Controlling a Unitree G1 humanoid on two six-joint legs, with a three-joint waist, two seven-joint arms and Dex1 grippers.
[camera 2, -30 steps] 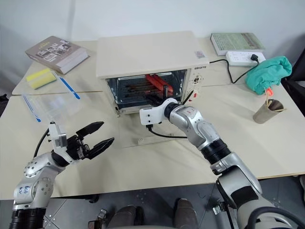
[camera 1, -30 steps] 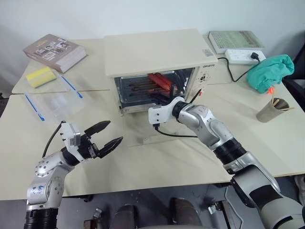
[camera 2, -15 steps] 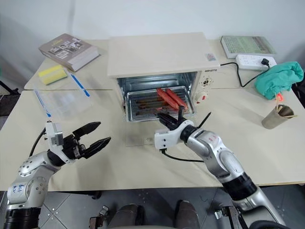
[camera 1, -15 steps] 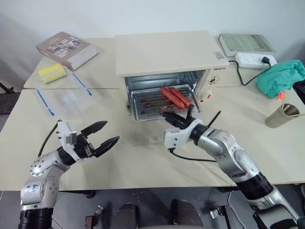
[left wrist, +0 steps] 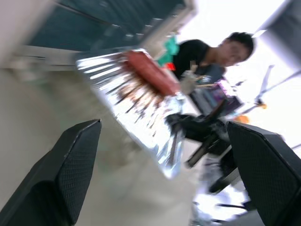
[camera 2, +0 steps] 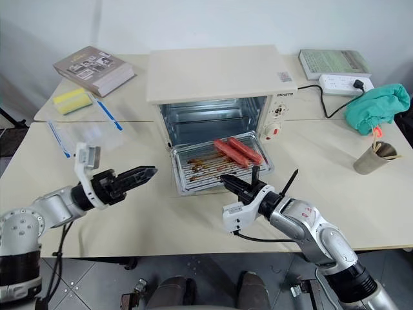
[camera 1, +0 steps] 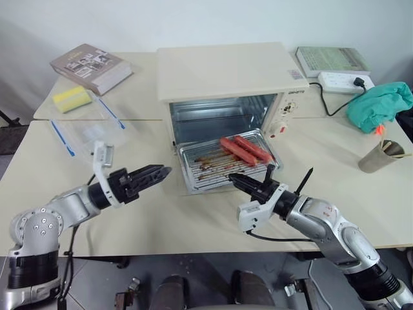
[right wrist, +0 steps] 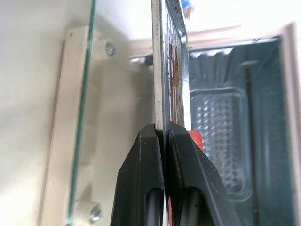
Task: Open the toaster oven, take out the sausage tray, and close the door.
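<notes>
The cream toaster oven stands open at mid-table. Its glass door lies folded down flat, with the cream bar handle at its outer edge. The silvery sausage tray is out of the oven and hovers over the door, carrying two red sausages. My right gripper is shut on the tray's front edge, its fingers pinching the thin rim. My left gripper is open and level, left of the tray and apart from it, pointing at it. The tray lies beyond its spread fingers.
On the left are a book, a yellow sponge and a clear plastic box with blue clips. On the right are a second book, a power strip, a green cloth and a cup. A person shows past the tray in my left wrist view.
The right gripper has pulled the tray out of the oven toward the table's front edge. The left gripper has rolled its wrist and edged toward the tray, staying open.
</notes>
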